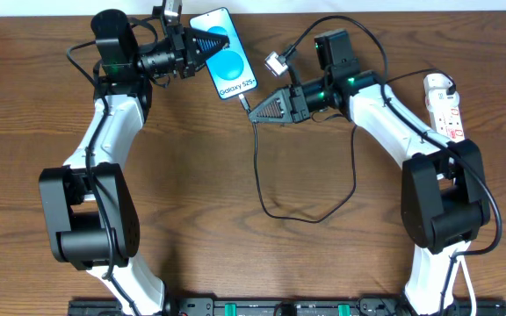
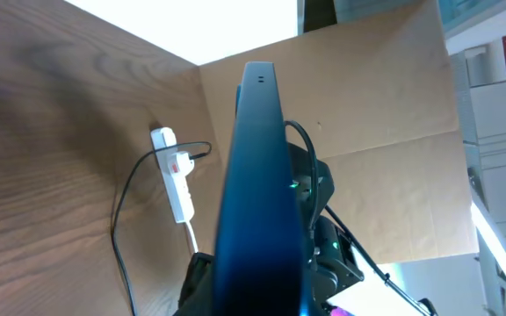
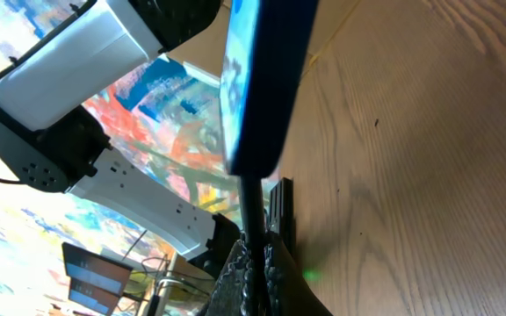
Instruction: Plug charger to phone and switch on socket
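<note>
Brown wood grain covers the table (image 1: 235, 263), where two arms meet near the middle of its far edge. The left gripper (image 1: 211, 44) is clamped across the phone (image 1: 234, 70), its blue screen facing up. The right gripper (image 1: 257, 111) pinches the charger (image 1: 259, 167) just behind its plug tip, which meets the phone's lower end; whether it is fully seated cannot be told. The rest of the cable loops slackly toward the table's middle. The phone looks slim, rigid and glass-faced, probably slick and easily marked, so a hold across its long edges seems best to brace it against the push. The cable is light and limp and would likely buckle unless gripped close to the tip. The socket (image 1: 446, 110) lies along the right edge near the far corner, untouched; it looks light and may slide when its switch is pressed.
</note>
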`<control>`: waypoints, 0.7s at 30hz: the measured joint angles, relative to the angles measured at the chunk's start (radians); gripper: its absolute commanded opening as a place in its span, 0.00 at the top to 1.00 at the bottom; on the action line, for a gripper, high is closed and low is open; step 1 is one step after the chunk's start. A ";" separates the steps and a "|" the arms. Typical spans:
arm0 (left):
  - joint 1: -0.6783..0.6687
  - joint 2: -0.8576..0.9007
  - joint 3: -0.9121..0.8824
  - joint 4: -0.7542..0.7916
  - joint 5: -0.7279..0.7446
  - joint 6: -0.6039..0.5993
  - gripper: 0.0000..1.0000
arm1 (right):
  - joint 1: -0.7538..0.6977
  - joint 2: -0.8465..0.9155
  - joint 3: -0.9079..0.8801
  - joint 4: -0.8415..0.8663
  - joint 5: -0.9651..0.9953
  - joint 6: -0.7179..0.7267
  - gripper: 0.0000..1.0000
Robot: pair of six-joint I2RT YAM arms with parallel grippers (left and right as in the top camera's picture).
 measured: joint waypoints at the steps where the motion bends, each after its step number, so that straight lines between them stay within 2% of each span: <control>1: 0.000 0.000 0.000 0.000 -0.003 0.004 0.93 | -0.001 0.000 0.000 0.000 -0.005 0.000 0.99; 21: -0.007 0.000 0.000 -0.001 -0.022 0.011 0.92 | -0.001 0.000 0.000 -0.010 -0.008 0.034 0.99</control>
